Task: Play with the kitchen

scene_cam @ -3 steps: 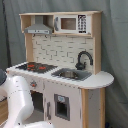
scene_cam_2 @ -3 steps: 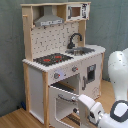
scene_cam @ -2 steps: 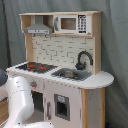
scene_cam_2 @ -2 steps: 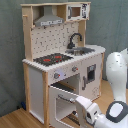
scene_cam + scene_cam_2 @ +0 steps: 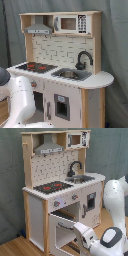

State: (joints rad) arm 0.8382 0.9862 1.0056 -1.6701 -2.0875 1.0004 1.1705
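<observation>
— Where does the kitchen (image 5: 62, 70) stand?

— It fills most of the frame in both exterior views, a tall toy of pale wood and white panels against a grey curtain (image 5: 112, 45). In the second exterior view the kitchen (image 5: 60, 183) stands on a wooden floor (image 5: 17, 247).

— What is on top?

— A grey hood (image 5: 38, 26) at the upper left of the first exterior view, with a small microwave (image 5: 71, 23) beside it at the upper centre. Below them is a back panel (image 5: 55, 50) that looks like pale tiles there and dotted with holes in the second exterior view.

— And the worktop?

— A black stovetop (image 5: 35, 66) with red rings at the centre left, a sink (image 5: 71, 74) to its right, and a black curved faucet (image 5: 83, 59) just behind the sink.

— Is the oven shut?

— No. In the second exterior view the oven door (image 5: 61, 230) hangs open at the lower centre, swung out toward the camera.

— Where is the arm?

— The white arm (image 5: 116, 198) comes in from the right edge of the second exterior view and bends down to the lower right, its wrist (image 5: 87, 234) right at the open door. In the first exterior view the arm (image 5: 20, 97) covers the lower left.

— Is the claw spread or pressed together?

— I cannot tell; it is hidden against the door.
</observation>
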